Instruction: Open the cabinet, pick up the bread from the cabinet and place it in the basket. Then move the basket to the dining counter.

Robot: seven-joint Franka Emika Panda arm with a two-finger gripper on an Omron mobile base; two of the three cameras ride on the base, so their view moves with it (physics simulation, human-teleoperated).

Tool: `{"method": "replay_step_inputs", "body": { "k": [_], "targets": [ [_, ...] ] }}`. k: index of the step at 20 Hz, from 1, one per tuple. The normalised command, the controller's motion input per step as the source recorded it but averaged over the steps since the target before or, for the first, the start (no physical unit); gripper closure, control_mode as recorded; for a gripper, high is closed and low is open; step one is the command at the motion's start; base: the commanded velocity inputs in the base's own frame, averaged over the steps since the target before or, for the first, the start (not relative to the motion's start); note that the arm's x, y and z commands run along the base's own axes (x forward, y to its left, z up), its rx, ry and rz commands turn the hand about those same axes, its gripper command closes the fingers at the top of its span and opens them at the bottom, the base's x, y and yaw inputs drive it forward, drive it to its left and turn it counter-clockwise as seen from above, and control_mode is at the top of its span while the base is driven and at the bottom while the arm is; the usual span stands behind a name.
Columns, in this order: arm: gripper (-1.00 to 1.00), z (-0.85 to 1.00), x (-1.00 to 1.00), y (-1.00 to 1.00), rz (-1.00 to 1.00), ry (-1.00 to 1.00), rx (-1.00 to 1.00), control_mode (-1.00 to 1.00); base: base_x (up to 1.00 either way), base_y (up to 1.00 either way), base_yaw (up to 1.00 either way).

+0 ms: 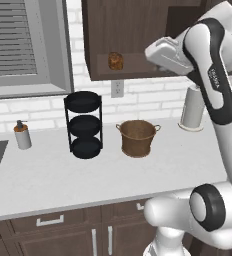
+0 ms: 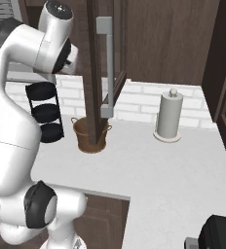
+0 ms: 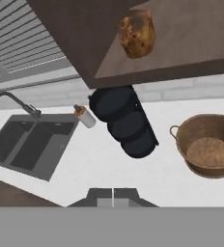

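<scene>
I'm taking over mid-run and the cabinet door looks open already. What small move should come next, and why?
Probably open the gripper, then ease it toward the bread. The cabinet stands open, the loaf sits untouched on its bottom shelf, and the basket on the counter below is empty. The gripper is shut on nothing and short of the shelf, so it cannot grasp yet.

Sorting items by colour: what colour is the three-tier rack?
Black three-tier rack; clearest in left base view.

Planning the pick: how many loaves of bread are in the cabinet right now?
1. A single bread sits on the open cabinet shelf, above the black rack. Deeper or higher shelves may be hidden.
</scene>
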Motion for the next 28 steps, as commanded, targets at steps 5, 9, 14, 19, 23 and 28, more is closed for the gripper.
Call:
{"method": "replay_step_inputs", "body": {
  "k": [5,9,14,19,23,28],
  "targets": [
    [1.0,0.0,0.63,0.2,0.01,-0.01,-0.17,-1.0,0.0,0.0,0.0],
    [1.0,0.0,0.44,0.02,0.0,-0.24,-0.11,-1.0,0.0,0.0,0.0],
    [-1.0,-0.13,0.2,0.22,0.0,-0.38,-0.01,-1.0,0.0,0.0,0.0],
    [-1.0,-0.09,0.42,0.13,0.0,-0.14,0.0,-1.0,0.0,0.0,0.0],
    [-1.0,-0.06,0.61,0.0,0.0,0.0,0.0,-1.0,0.0,0.0,0.0],
    [-1.0,0.0,0.61,0.13,0.0,0.0,0.0,-1.0,0.0,0.0,0.0]
  ]
}}
